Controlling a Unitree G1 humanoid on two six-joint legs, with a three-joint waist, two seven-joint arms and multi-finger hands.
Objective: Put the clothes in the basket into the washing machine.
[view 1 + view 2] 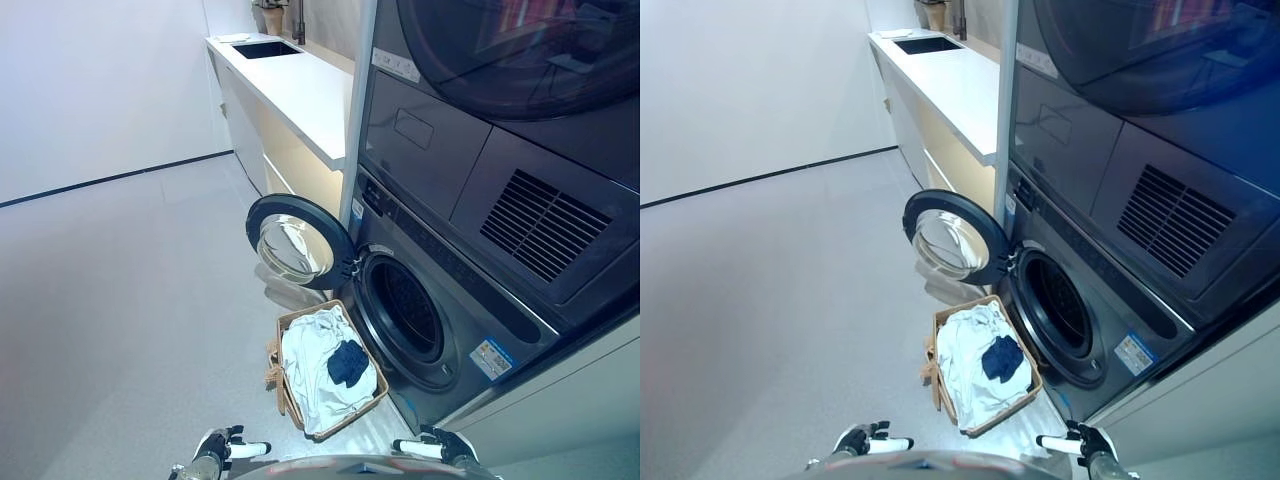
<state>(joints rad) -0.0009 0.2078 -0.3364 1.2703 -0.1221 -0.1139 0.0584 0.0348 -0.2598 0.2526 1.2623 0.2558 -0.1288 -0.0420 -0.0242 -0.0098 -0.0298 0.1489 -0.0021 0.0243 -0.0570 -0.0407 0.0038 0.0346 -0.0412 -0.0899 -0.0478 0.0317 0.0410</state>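
A woven basket (352,418) stands on the floor just in front of the washing machine (470,300). It holds white clothes (308,370) with a dark blue garment (347,363) on top. The machine's round door (295,243) is swung open to the left, and the drum opening (405,310) shows dark inside. My left hand (225,445) and right hand (432,447) sit at the bottom edge, on the near side of the basket and apart from it. Both have straight fingers and hold nothing.
A second machine (500,60) is stacked above the washer. A long white counter (300,90) with a dark sink (265,48) runs along the wall behind the open door. Grey floor (120,300) stretches to the left up to a white wall.
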